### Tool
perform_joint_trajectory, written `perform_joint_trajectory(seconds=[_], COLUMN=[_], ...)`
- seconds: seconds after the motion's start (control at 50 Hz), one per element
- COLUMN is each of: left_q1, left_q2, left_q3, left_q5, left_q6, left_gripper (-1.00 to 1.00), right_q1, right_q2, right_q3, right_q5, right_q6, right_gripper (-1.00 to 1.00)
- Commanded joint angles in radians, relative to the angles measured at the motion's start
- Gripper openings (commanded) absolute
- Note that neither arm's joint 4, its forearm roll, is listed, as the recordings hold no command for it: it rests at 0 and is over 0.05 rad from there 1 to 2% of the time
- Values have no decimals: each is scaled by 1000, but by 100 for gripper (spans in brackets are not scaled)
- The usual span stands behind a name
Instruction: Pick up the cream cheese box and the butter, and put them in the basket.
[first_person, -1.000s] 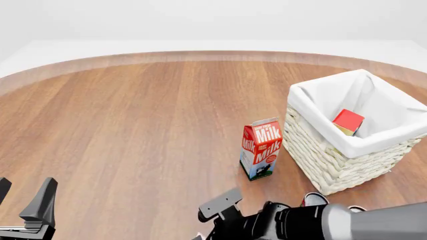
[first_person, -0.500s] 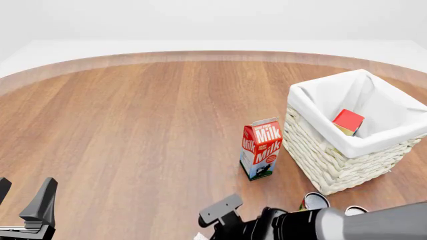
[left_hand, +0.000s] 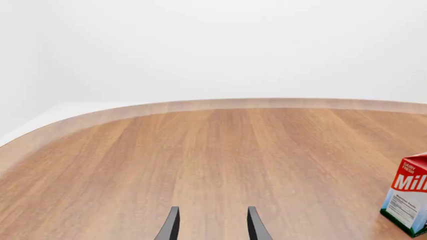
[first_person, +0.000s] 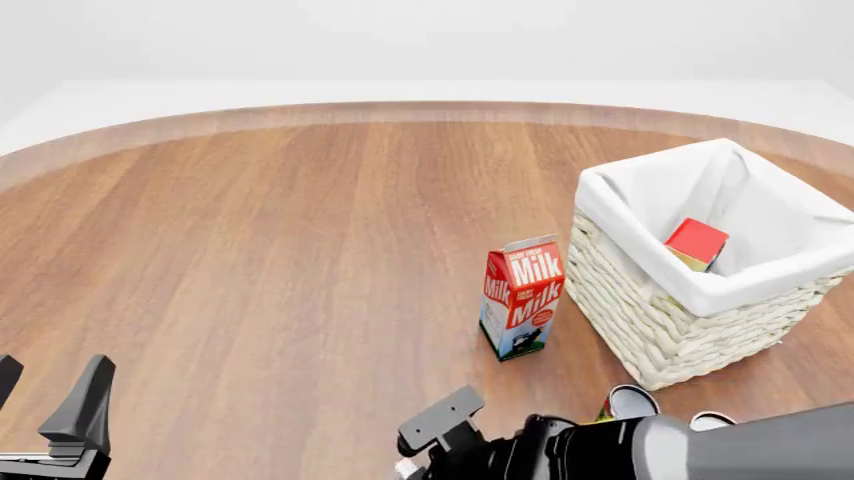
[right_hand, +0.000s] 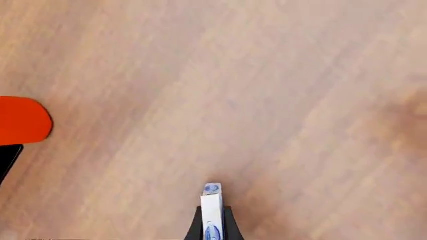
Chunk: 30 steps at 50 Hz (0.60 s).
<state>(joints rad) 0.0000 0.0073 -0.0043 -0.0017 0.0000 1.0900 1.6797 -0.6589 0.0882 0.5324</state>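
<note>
The basket (first_person: 643, 312) stands at the right, and the butter (first_person: 697, 241) lies inside it against the white lining. My right gripper (first_person: 416, 462) is at the bottom edge of the front view, low over the table. In the right wrist view it (right_hand: 212, 220) is shut on the cream cheese box (right_hand: 212, 199), a thin white box seen edge-on with a blue mark. My left gripper (first_person: 51, 420) is open and empty at the bottom left, and its fingers (left_hand: 171, 226) point over bare table.
A red-and-white milk carton (first_person: 522, 297) stands upright just left of the basket; it also shows in the left wrist view (left_hand: 408, 200). Small round red-and-white items (first_person: 630, 401) sit by the right arm, in front of the basket. An orange-red shape (right_hand: 21, 121) shows in the right wrist view.
My right gripper sank a little toward the bottom edge of the front view a second ago and has held nearly still since. The left arm has not moved.
</note>
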Motion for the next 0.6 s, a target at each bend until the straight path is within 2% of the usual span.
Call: perform_joint_trajectory(seconds=[0.02, 0.1, 0.4, 0.6], left_q1=[0, 0, 0, 0], left_q2=[0, 0, 0, 0], left_q3=[0, 0, 0, 0], left_q5=[0, 0, 0, 0], left_q6=[0, 0, 0, 0], left_gripper=[100, 100, 100, 100], right_q1=[-19, -23, -46, -87], right_q2=[0, 0, -60, -149], right_q3=[-1, -1, -61, -158], right_q5=[10, 7, 91, 205], right_q6=[-16, -22, -76, -162], right_gripper=[-100, -100, -100, -100])
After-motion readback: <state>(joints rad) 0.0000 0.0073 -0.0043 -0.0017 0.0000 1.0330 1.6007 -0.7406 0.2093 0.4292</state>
